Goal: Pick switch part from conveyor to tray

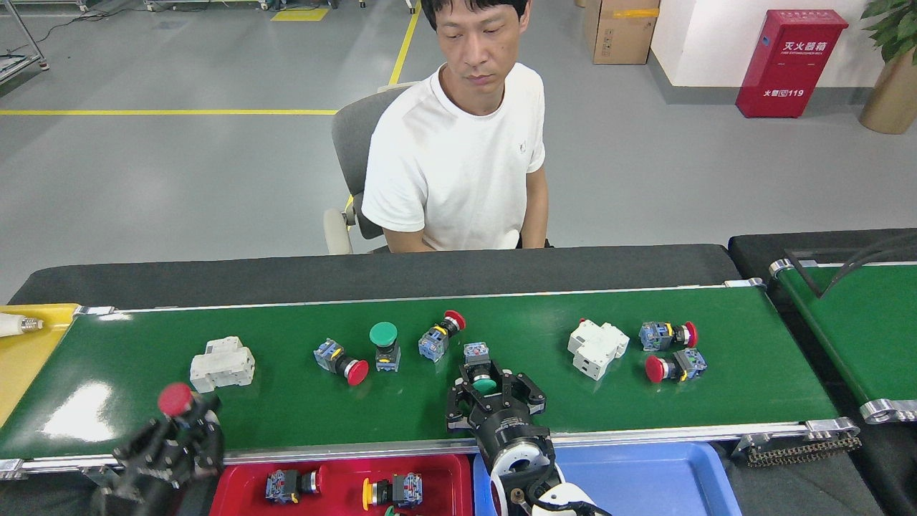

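R gripper (484,385) is down on the conveyor (301,408), near the front edge, fingers (531,394) pinched in on either side of a green switch (480,369). That switch lies w/ its long axis running front to back: green cap toward the robot, between the fingers, blue-grey body pointing away toward the person (458,143). Cap is partly hidden by the gripper, so real contact is prob. but not certain.

L gripper (183,423) is blurred at the conveyor's front edge, left side, clamped on a red switch (176,399), red cap up, axis roughly upright.

Other parts on the belt: white breaker (222,364) at left; red switch 2 (342,360) lying w/ cap toward front-right; green switch 2 (385,345) standing upright, cap up; red switch 3 (440,335) angled, cap to back-right; white breaker 2 (597,347); two more red switches (670,350) at right, lying across the belt.

Tray (236,487), red, sits just below the conveyor's front edge, holding two switch parts (344,487) on their sides. Blue tray (645,480) is beside it on the right.
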Controlling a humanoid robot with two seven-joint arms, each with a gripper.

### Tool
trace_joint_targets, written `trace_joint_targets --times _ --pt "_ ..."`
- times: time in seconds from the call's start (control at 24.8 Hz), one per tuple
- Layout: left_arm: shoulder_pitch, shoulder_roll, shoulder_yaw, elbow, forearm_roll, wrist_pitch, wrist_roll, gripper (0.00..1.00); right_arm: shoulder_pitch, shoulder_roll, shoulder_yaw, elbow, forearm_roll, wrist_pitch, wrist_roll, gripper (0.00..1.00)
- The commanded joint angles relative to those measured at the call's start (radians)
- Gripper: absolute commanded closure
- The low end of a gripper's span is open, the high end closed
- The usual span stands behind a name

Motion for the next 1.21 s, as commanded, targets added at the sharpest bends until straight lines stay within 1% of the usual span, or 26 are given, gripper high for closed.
trace_joint_targets --times 0.0,0.04,0.08,0.12,0.2,0.28,0.32,0.36,0.4,0.48,0.52,0.6,0.68,0.72,0.76,0.8,0.93,1.09,1.17 --pt "0.055 0.002 -0.054 -0.091 -0.002 -0.011 0.007 0.90 -0.006 0.007 -0.002 -0.020 -0.003 -0.051 0.003 0.94" --pt "0.079 0.012 -0.080 -0.111 -0.003 -0.019 0.007 0.88 -0.003 0.005 -0.002 -0.034 -0.003 -0.057 0.001 0.94" --pt "0.104 0.015 -0.112 -0.128 -0.003 -0.031 0.008 0.78 0.000 -0.004 -0.004 -0.063 -0.003 -0.074 0.001 0.94" --pt "0.116 0.015 -0.138 -0.131 -0.006 -0.044 0.010 0.59 0.009 -0.021 -0.006 -0.099 -0.003 -0.099 0.001 0.94" --pt "0.121 0.017 -0.161 -0.131 -0.009 -0.062 0.011 0.36 0.038 -0.056 -0.018 -0.175 -0.005 -0.172 0.001 0.93" --pt "0.124 0.017 -0.163 -0.131 -0.016 -0.070 0.011 0.15 0.091 -0.079 -0.042 -0.244 -0.005 -0.278 0.006 0.93" --pt "0.127 0.017 -0.163 -0.131 -0.019 -0.070 0.011 0.00 0.124 -0.085 -0.056 -0.281 -0.005 -0.344 0.013 0.93" --pt "0.127 0.017 -0.163 -0.131 -0.022 -0.070 0.011 0.00 0.149 -0.090 -0.065 -0.304 -0.011 -0.392 0.023 0.93" --pt "0.127 0.015 -0.158 -0.130 -0.022 -0.070 0.011 0.00 0.189 -0.098 -0.078 -0.340 -0.032 -0.484 0.033 0.92" --pt "0.127 0.008 -0.149 -0.128 -0.022 -0.067 0.011 0.00 0.232 -0.111 -0.088 -0.367 -0.066 -0.625 0.035 0.92" --pt "0.125 0.003 -0.140 -0.128 -0.022 -0.062 0.011 0.00 0.246 -0.116 -0.088 -0.373 -0.072 -0.692 0.036 0.92" --pt "0.118 -0.006 -0.106 -0.127 -0.022 -0.044 0.010 0.00 0.265 -0.118 -0.087 -0.375 -0.072 -0.757 0.044 0.91" --pt "0.099 -0.031 -0.057 -0.124 -0.022 -0.005 0.003 0.00 0.282 -0.119 -0.084 -0.373 -0.072 -0.837 0.061 0.82" --pt "0.070 -0.035 -0.043 -0.121 -0.022 0.018 0.003 0.00 0.290 -0.119 -0.082 -0.372 -0.071 -0.861 0.075 0.66" --pt "0.037 -0.040 -0.029 -0.110 -0.022 0.036 0.000 0.00 0.301 -0.118 -0.082 -0.373 -0.071 -0.866 0.090 0.32" --pt "0.015 -0.040 -0.018 -0.096 -0.022 0.053 -0.009 0.00 0.305 -0.114 -0.082 -0.373 -0.071 -0.872 0.104 0.02" --pt "-0.092 -0.032 0.020 -0.004 -0.022 0.108 -0.050 0.00 0.307 -0.110 -0.087 -0.370 -0.074 -0.875 0.122 0.01" --pt "-0.195 -0.012 0.038 0.126 -0.022 0.117 -0.055 0.00 0.299 -0.105 -0.091 -0.370 -0.074 -0.864 0.122 0.01" --pt "-0.237 -0.003 0.043 0.180 -0.022 0.119 -0.055 0.00 0.287 -0.088 -0.105 -0.372 -0.074 -0.864 0.122 0.01"
